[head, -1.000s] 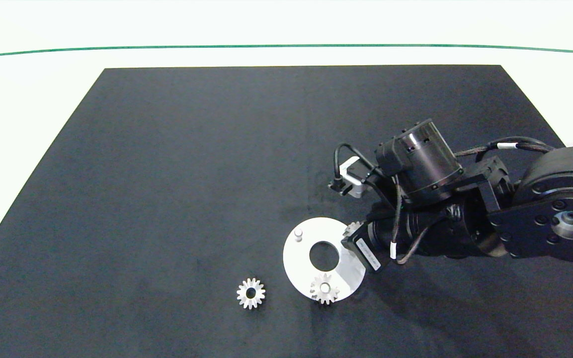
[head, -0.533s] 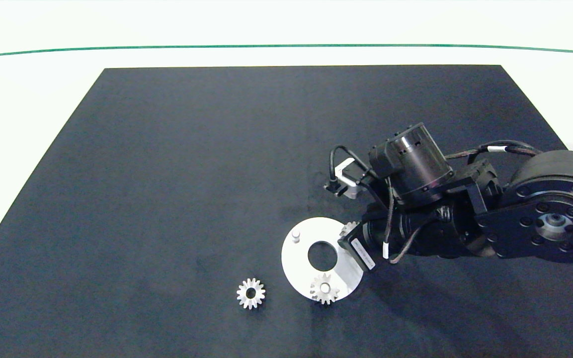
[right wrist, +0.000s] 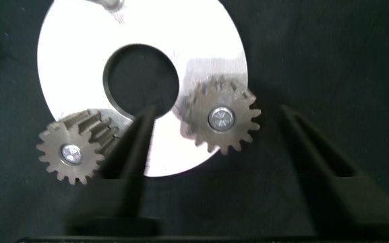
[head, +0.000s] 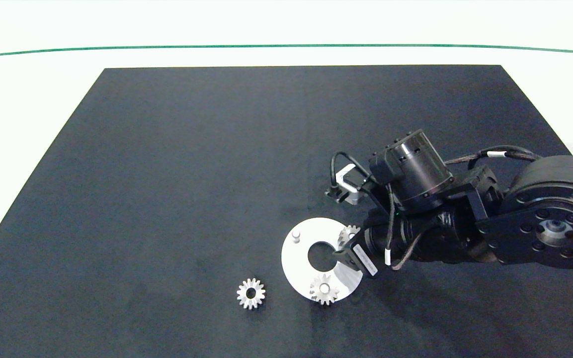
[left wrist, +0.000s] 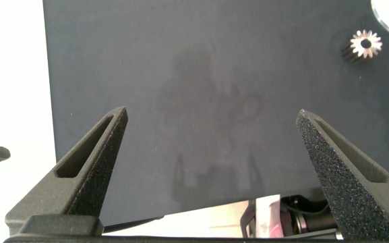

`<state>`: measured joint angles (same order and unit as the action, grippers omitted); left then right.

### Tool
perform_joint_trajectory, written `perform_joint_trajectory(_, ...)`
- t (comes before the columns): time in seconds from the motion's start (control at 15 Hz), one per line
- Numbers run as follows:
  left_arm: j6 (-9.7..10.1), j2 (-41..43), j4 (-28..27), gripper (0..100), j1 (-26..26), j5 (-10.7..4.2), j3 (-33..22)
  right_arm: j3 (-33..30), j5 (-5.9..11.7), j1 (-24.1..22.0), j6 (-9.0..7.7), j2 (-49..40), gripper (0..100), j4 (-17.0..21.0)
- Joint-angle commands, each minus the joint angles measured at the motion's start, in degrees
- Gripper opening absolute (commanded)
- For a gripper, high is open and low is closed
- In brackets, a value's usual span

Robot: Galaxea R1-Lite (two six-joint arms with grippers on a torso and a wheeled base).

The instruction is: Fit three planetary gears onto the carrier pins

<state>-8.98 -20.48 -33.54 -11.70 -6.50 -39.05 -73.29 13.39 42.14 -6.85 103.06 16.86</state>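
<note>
Since two gears [right wrist: 222,122] sit on their pins, my right hand [right wrist: 211,145] straddles one with fingers spread, gripping nothing, leaving the third gear [head: 250,293] waiting on the counter.

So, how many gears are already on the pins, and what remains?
Two gears sit on pins of the white disc: one between the open right gripper jaws, another beside it. The third gear lies on the mat; one pin is bare. The left gripper is open.
</note>
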Motion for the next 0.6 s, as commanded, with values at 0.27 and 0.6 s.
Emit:
perform_joint_trajectory(0.27,-3.67,-3.7,0.2,100,-5.3,0.17,4.6,11.9,1.47,0.0,0.70,-27.3,100,2.1)
perform_joint_trajectory(0.6,-6.48,-19.1,18.1,100,-11.1,0.96,11.4,15.5,2.00,-1.5,0.70,-55.8,100,19.6)
